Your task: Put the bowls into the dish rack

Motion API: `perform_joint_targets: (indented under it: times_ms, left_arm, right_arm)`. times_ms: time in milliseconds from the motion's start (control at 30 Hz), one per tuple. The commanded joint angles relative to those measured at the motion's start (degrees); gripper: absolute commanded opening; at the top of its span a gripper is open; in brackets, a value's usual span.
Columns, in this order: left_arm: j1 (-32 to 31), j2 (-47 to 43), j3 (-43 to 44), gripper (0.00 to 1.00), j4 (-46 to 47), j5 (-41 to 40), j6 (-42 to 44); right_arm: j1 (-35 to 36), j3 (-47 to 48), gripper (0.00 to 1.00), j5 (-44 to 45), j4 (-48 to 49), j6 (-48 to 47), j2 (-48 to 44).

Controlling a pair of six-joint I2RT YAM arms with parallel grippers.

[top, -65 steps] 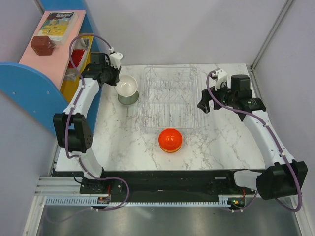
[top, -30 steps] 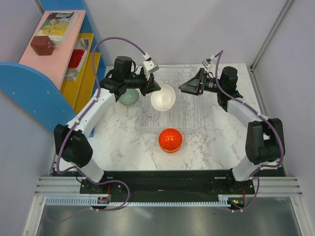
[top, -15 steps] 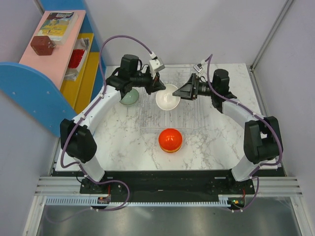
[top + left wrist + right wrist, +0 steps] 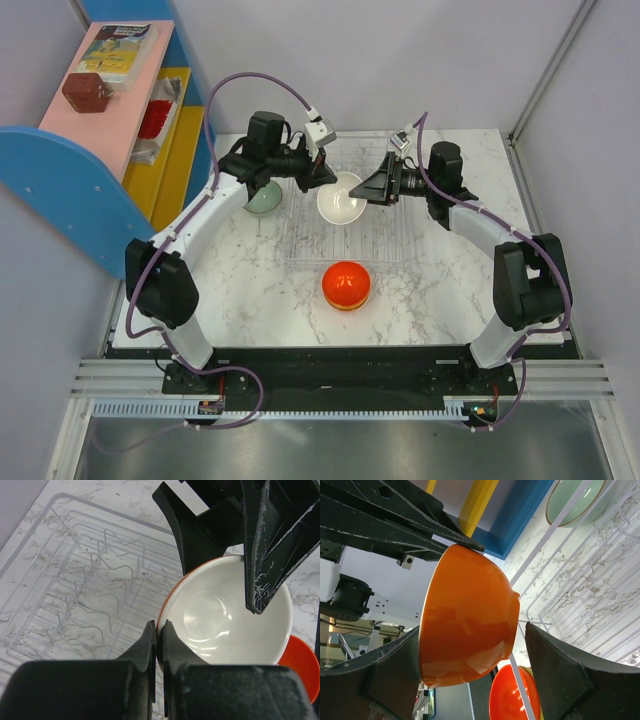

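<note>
Bowl (image 4: 340, 200), orange outside and white inside, hangs tilted above the dish rack (image 4: 380, 235), with my left gripper (image 4: 159, 630) pinched tight on its rim. My right gripper (image 4: 368, 190) straddles it, jaws apart; whether they touch it I can't tell.

Robot lab — grey-walled test enclosure (image 4: 400, 60)

Top edge cuts off the green bowl (image 4: 565, 502).
</note>
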Motion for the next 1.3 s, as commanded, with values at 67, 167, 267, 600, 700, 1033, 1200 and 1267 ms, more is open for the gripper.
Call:
perform_joint_targets:
  times_ms: [67,167,267,600,700,1033,1200,1267]
  left_arm:
    - [-0.43,0.07,3.14,0.02,1.52,0.01,-0.87]
    - [-0.52,0.16,3.14,0.02,1.78,-0.60,-0.87]
    - [-0.61,-0.01,3.14,0.02,1.78,-0.69,-0.87]
    - [-0.61,-0.01,3.22,0.02,2.13,-1.13,-1.23]
    - [-0.70,-0.19,3.31,0.02,2.13,-1.39,-1.22]
    - [-0.70,-0.63,3.58,0.02,2.22,-1.92,-1.40]
    - [-0.70,-1.16,2.44,0.02,2.48,-2.19,-0.87]
    - [-0.69,-1.33,2.08,0.02,2.92,-2.19,-0.96]
  right_arm:
    - [0.50,-0.18,0.79,-2.04,4.43,1.45,0.21]
    - [0.59,-0.70,0.71,-2.21,5.75,2.25,0.21]
    - [0.59,-1.41,0.60,-2.48,8.21,4.09,0.30]
    - [0.59,-2.11,0.30,-4.58,16.38,12.00,3.29]
    - [0.67,-1.94,0.67,-5.11,16.30,12.09,3.90]
    - [0.67,-1.58,0.92,-5.47,16.29,12.71,5.22]
    - [0.59,-2.64,0.87,-6.87,21.73,16.82,5.31]
    - [0.50,-2.99,0.86,-7.74,24.73,17.28,5.14]
